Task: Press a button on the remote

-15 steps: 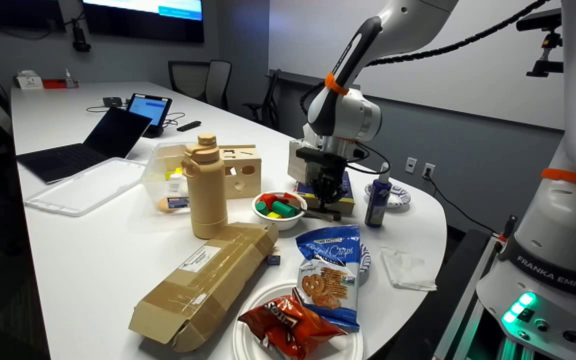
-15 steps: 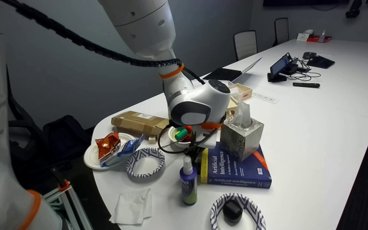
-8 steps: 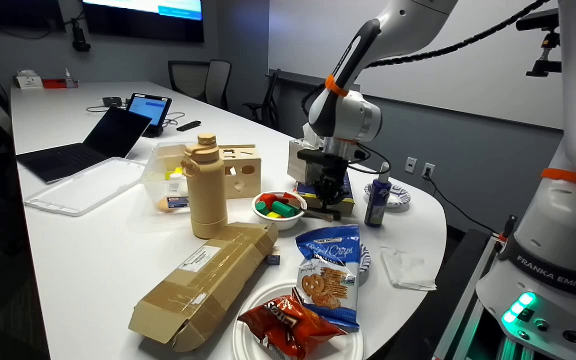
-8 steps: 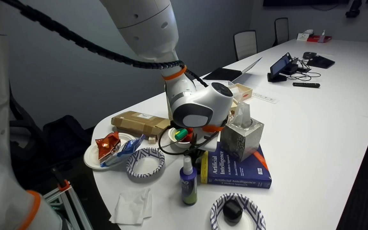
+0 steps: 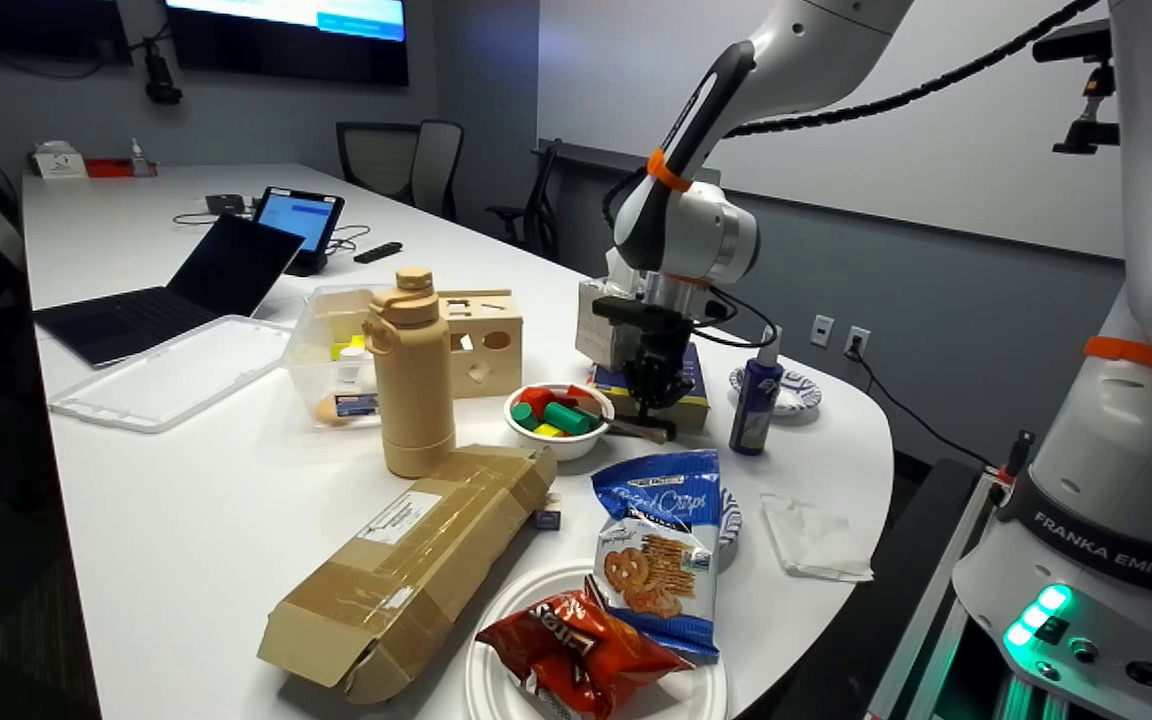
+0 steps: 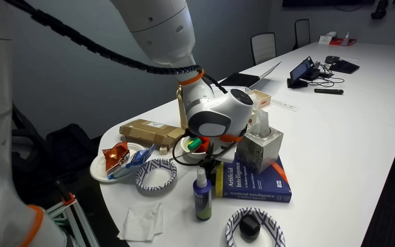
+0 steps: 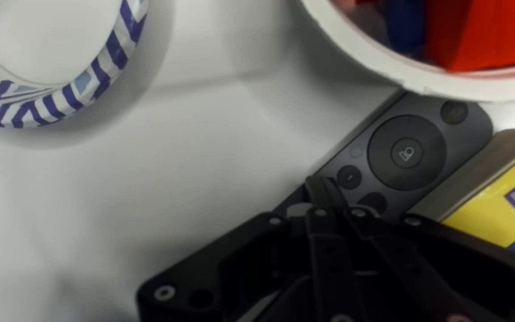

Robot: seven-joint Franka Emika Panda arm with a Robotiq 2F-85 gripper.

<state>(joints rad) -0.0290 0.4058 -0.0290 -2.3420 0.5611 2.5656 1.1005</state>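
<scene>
The remote (image 7: 407, 154) is a dark grey slab with a large round pad and small round buttons. It lies on the table between the white bowl and the book, slanting across the wrist view. My gripper (image 7: 324, 181) is shut and empty, its fingertips over the remote beside a small round button. The gripper's body hides the remote's near part. In an exterior view, the remote (image 5: 636, 431) shows as a thin strip under my gripper (image 5: 644, 412). I cannot tell whether the tips touch it. In an exterior view, my gripper (image 6: 209, 164) is partly behind the spray bottle and hides the remote.
The white bowl (image 7: 369, 53) of coloured blocks overhangs the remote's far end. The book (image 6: 252, 185) bears a tissue box (image 6: 259, 147) close to the wrist. The spray bottle (image 6: 202, 200) and a patterned bowl (image 7: 101, 74) stand nearby. Another black remote (image 6: 328, 91) lies far back.
The arm has shifted slightly toward the tissue box, but the gripper has stayed in about the same place over the remote. The gripper seems to stay shut. The objects on the table have not moved.
</scene>
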